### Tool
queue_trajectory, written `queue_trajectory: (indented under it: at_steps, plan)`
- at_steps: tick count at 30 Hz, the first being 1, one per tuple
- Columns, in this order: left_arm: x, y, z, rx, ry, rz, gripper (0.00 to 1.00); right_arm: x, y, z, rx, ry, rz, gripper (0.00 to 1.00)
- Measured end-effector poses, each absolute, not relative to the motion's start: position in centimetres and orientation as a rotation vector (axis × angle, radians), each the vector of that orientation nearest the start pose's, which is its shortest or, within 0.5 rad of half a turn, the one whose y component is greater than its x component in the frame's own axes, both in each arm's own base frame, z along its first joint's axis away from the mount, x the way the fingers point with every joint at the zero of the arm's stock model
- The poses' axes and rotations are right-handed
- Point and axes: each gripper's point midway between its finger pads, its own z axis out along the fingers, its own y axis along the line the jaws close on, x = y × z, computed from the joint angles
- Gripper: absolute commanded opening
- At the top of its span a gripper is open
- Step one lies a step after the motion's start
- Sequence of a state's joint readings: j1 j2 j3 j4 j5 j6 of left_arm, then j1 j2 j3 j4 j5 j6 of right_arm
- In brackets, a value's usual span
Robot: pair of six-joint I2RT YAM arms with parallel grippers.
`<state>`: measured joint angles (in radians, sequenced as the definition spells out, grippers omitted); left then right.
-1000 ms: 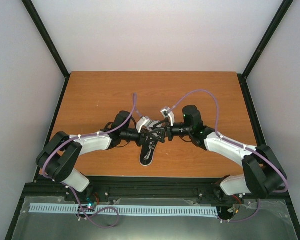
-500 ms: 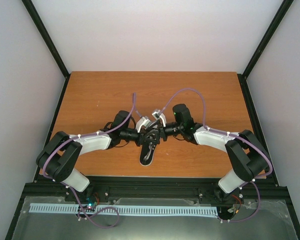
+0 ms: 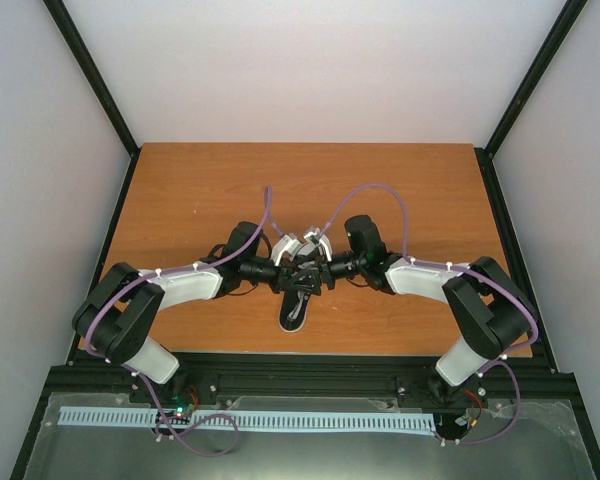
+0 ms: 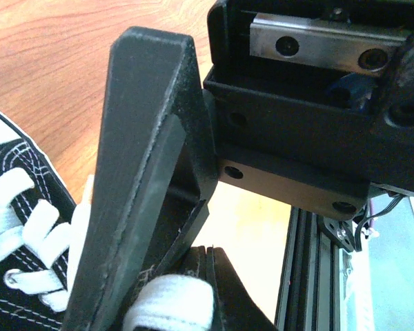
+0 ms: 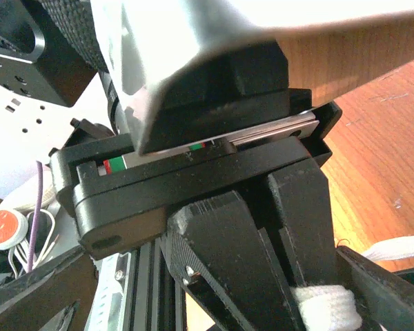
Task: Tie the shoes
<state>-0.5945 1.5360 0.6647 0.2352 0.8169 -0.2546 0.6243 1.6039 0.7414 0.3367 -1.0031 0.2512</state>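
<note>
**Item:** small black canvas sneaker point(image 3: 296, 308) with white toe cap, white sole edge and white laces point(image 4: 34, 231).

**Location:** middle of the wooden counter point(image 3: 200, 190), toward its near edge, between the two arms. White toe end farthest from the arm bases.

**Left claw** point(image 3: 293, 273): reaching in from the left, low over the laced far end of the sneaker.

**Right claw** point(image 3: 317, 270): reaching in from the right, tip to tip with the left claw. Too small in the overhead view to separate the two.

**Left wrist view:**
- Broad black finger point(image 4: 145, 172) slanting up the frame, with a second black piece close against its base.
- White lace strand point(image 4: 169, 307) wedged in the narrow gap between them.
- Laced upper of the sneaker at lower left.
- Body of the other claw directly behind the finger.

**Right wrist view:**
- Thick black fingers point(image 5: 234, 272) crowding the centre.
- White lace bit point(image 5: 328, 308) squeezed between one finger and a black bar at lower right.

**Opening of either claw:** cannot tell. Fingers of both interleaved, ownership of each unclear. Gap around the lace narrow in both close views.
</note>
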Motion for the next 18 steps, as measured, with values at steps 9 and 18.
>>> queue_trajectory:
  at_steps: [9,18]
  plan:
    - [23.5,-31.0,11.4,0.793,2.204,-1.387,0.02,21.8,33.7,13.0,-1.038,1.967,1.575,0.88]
    - [24.0,-31.3,12.2,0.752,2.213,-1.413,0.03,21.6,33.4,11.6,-1.005,2.021,1.556,0.74]
